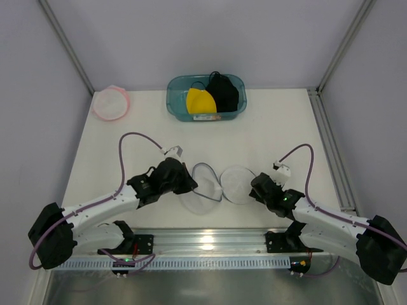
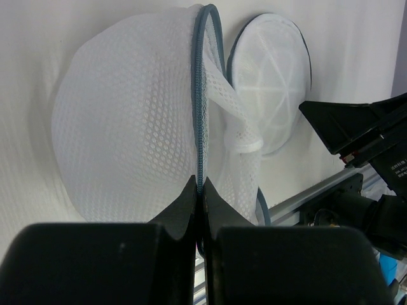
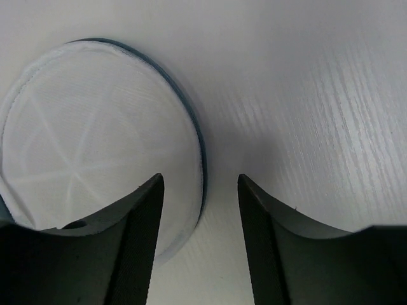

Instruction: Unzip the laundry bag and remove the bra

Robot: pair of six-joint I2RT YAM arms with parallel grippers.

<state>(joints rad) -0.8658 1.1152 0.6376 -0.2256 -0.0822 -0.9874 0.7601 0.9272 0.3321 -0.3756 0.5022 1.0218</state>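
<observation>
The laundry bag [image 2: 121, 127] lies open on the table [image 1: 286, 127], rim pinched in the left pincer [image 2: 199, 185], and the spread right pincer [image 3: 200, 183] could slip off its thin flap edge when closing.

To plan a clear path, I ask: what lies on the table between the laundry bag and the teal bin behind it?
Nothing. In the top view, the white table is bare between the laundry bag and the teal bin.

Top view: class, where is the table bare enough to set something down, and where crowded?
Free: between bin and laundry bag; table right of the bin; between pink-rimmed bag and bin. Crowded: near centre, left gripper and right gripper at the laundry bag.
</observation>
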